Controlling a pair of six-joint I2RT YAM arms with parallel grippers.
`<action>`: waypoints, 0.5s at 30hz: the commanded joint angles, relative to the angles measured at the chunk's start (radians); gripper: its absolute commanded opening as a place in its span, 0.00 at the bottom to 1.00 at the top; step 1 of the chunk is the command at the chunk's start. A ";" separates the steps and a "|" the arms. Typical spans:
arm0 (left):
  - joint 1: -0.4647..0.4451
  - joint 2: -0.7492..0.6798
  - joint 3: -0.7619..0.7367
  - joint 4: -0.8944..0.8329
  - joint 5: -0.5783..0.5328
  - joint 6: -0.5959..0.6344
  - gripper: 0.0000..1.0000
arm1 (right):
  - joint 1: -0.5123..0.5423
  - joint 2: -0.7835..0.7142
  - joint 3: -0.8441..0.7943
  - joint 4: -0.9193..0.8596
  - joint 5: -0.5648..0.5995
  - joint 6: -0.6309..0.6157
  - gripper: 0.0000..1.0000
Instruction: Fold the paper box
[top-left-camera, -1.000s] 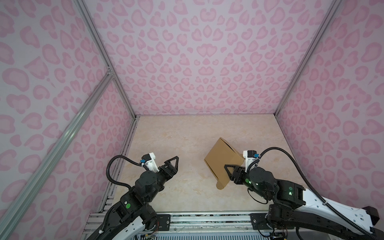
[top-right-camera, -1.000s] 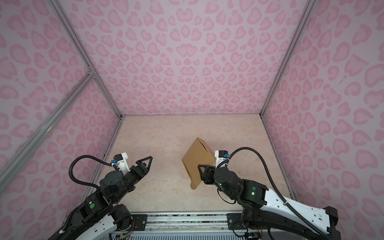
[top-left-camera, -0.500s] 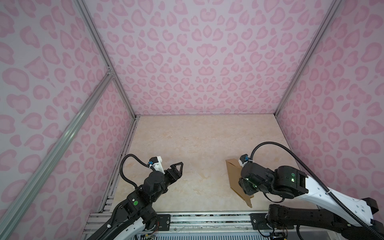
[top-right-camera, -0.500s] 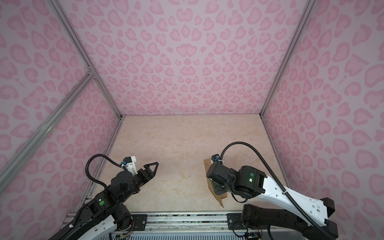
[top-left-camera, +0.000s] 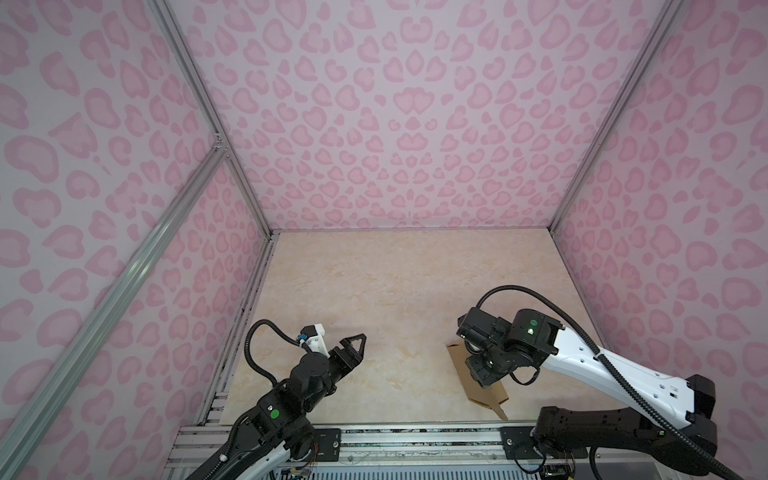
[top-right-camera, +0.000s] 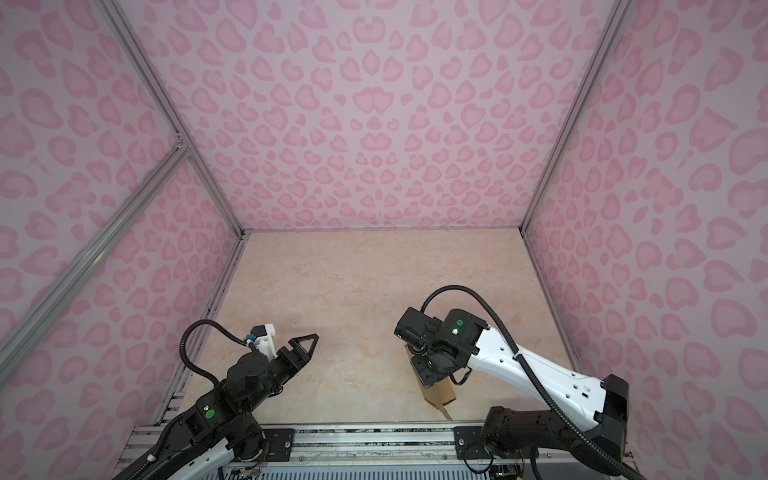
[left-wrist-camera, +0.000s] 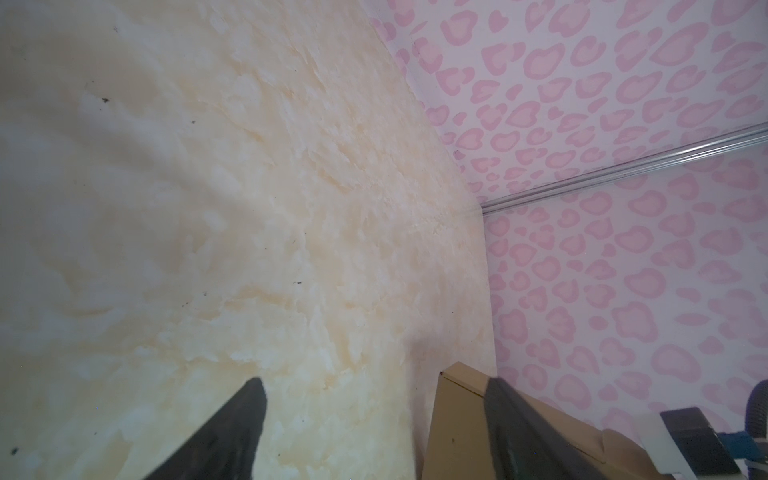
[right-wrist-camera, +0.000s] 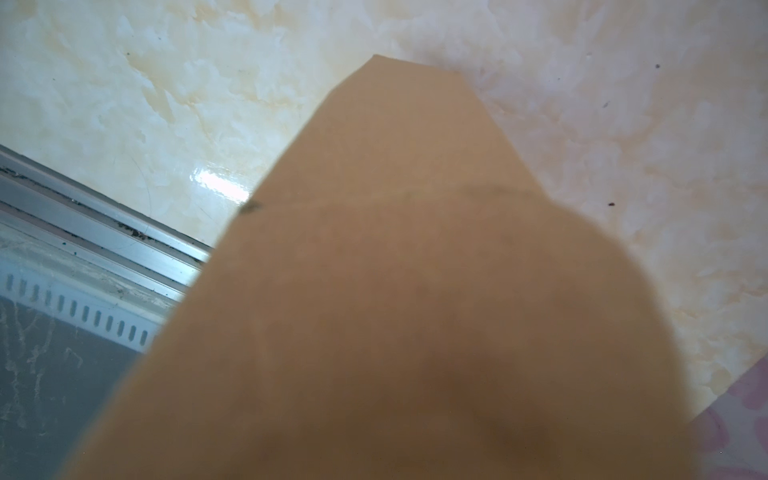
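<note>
The paper box is a brown cardboard piece standing on edge near the table's front right, partly under my right gripper. That gripper points down from above and is part open on the box; its fingers are hidden. In a top view the paper box shows a folded flap toward the front rail. Cardboard of the paper box fills the right wrist view. My left gripper hovers open and empty over the front left, well apart from the box. In the left wrist view the left gripper frames bare table, with the paper box beyond one finger.
The beige marble-look table is enclosed by pink patterned walls on three sides. A metal rail runs along the front edge, close to the box's lower tip.
My right arm has swung the box from the table's middle toward the front right and turned to point down. The left arm has shifted slightly forward; its jaws stay open.
</note>
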 joint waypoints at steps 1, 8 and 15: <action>0.001 -0.005 -0.021 0.049 0.013 -0.032 0.85 | -0.017 0.052 0.028 -0.029 -0.061 -0.081 0.57; 0.001 -0.002 -0.042 0.050 0.017 -0.048 0.85 | -0.049 0.117 0.033 -0.028 -0.102 -0.136 0.58; 0.002 0.012 -0.051 0.062 0.020 -0.051 0.85 | -0.043 0.157 0.052 -0.020 -0.112 -0.142 0.60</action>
